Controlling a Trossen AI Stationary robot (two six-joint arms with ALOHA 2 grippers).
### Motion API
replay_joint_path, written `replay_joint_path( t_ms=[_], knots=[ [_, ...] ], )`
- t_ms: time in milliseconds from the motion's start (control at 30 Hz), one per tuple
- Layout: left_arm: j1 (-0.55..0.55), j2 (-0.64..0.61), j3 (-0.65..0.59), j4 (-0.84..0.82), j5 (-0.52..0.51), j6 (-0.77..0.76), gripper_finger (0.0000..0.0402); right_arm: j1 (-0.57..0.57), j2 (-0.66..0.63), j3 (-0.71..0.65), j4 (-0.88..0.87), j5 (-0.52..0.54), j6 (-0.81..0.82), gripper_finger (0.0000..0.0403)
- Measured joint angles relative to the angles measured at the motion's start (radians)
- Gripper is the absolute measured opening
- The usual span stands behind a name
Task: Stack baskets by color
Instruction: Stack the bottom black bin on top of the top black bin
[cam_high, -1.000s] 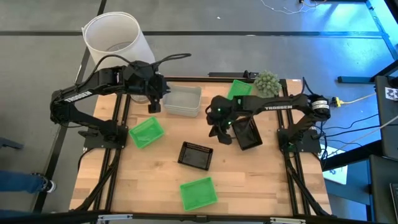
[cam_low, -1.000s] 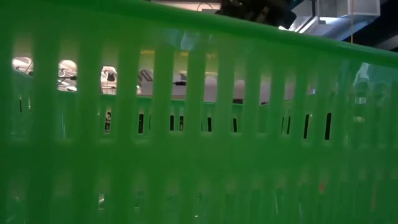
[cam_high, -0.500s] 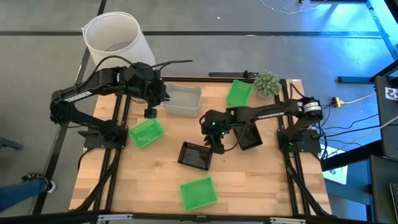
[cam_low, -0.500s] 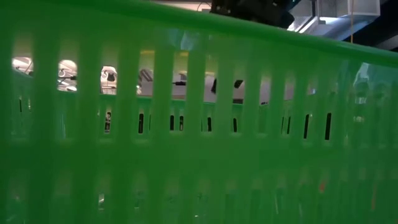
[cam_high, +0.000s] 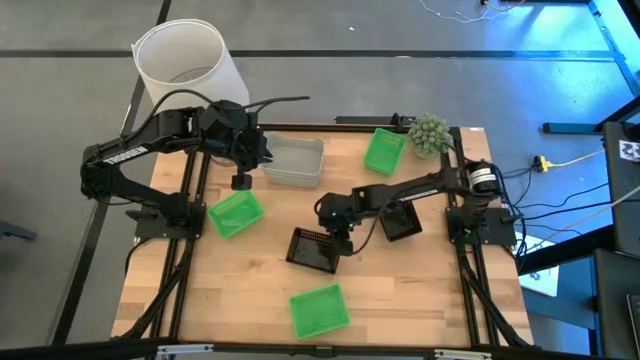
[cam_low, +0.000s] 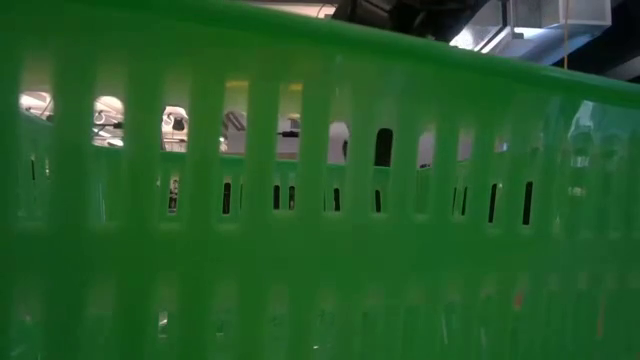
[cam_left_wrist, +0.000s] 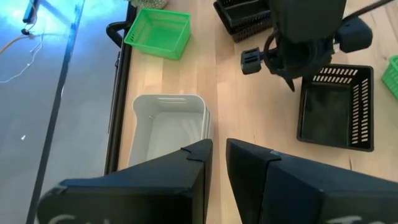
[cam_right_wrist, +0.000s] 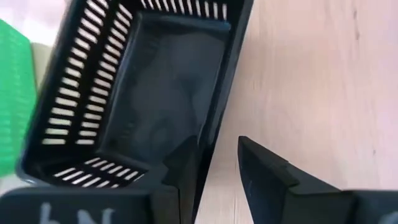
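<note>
From above, the right pincer (cam_high: 335, 237) hung over the loose black basket (cam_high: 313, 250) near the table's middle; a shallow bite could tip it. At the right wrist, parted fingers (cam_right_wrist: 264, 171) straddled the basket's wall (cam_right_wrist: 219, 93), gripping nothing yet.

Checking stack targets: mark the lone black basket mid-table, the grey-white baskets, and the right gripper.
lone black basket (cam_high: 313, 251), high view, its dark floor.
grey-white baskets (cam_high: 293, 164), high view, inside of the top bin.
right gripper (cam_high: 338, 238), high view, between its fingertips.
</note>
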Motion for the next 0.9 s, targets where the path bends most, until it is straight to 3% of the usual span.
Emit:
replay_joint_path(
  t_ms=[200,367,600,900],
  knots=[
    [0.000,0.000,0.000,-0.004,0.000,0.000,0.0039,0.000,0.053,0.000,-0.002,-0.003,0.006,0.0106],
    [0.000,0.000,0.000,-0.006,0.000,0.000,0.0039,-0.002,0.049,0.000,-0.006,-0.039,0.071,0.0017],
    [0.000,0.000,0.000,-0.006,0.000,0.000,0.0039,-0.002,-0.056,0.000,-0.043,-0.031,0.198,0.0003],
    [0.000,0.000,0.000,-0.006,0.000,0.023,0.0039,0.010,-0.333,0.001,-0.373,0.293,0.495,0.0002]
  ],
)
